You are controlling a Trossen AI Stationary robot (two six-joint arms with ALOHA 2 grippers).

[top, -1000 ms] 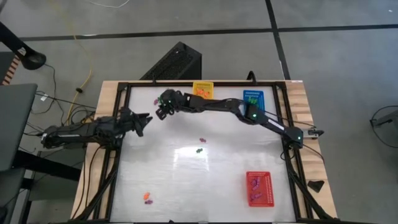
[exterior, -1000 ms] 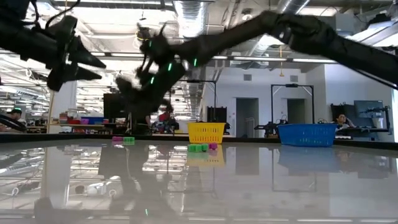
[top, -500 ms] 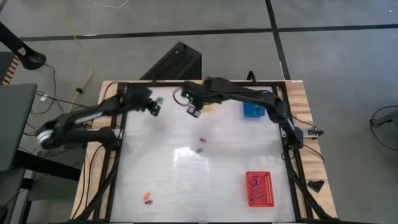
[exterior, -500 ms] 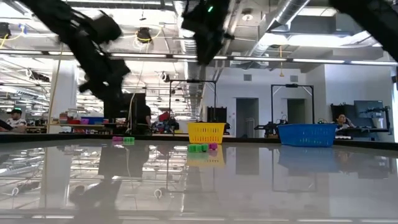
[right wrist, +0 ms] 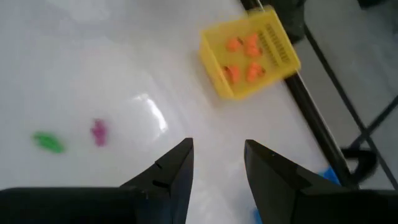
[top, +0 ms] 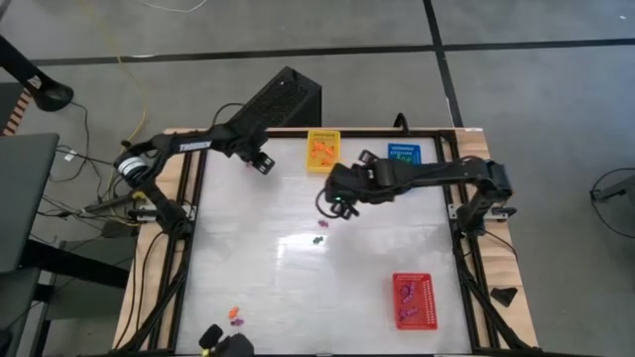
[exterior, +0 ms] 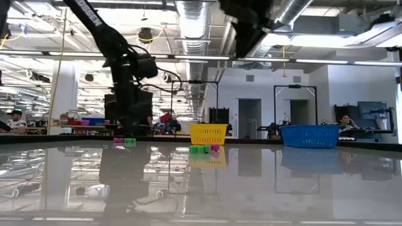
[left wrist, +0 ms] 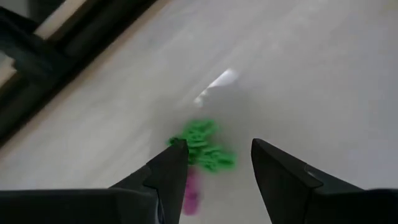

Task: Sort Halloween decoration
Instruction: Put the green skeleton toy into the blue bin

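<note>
My left gripper [top: 263, 165] [left wrist: 217, 144] is open and hangs low near the table's far-left corner. Its fingers stand on either side of a green trinket [left wrist: 202, 148], and a purple trinket [left wrist: 191, 190] lies right beside it. The low view shows this pair [exterior: 124, 141] lying on the table under the left arm. My right gripper [top: 335, 205] [right wrist: 217, 144] is open and raised over the table's middle. A purple trinket [top: 322, 224] and a green one [top: 317, 240] lie just on its near side. More orange and purple trinkets [top: 235, 316] lie near the near-left corner.
The yellow basket [top: 322, 151] holding orange trinkets [right wrist: 245, 56] and the blue basket [top: 404, 155] stand along the far edge. The red basket [top: 414, 300] stands near the near-right corner. A dark object [top: 226, 343] sits at the near edge. People sit in the room behind [exterior: 344, 122].
My left arm has swung from the table's left edge toward the far edge and come down over the green and purple pair near the far-left corner. My right gripper has left that corner, moved right past the yellow basket, then toward the table's middle, and risen.
</note>
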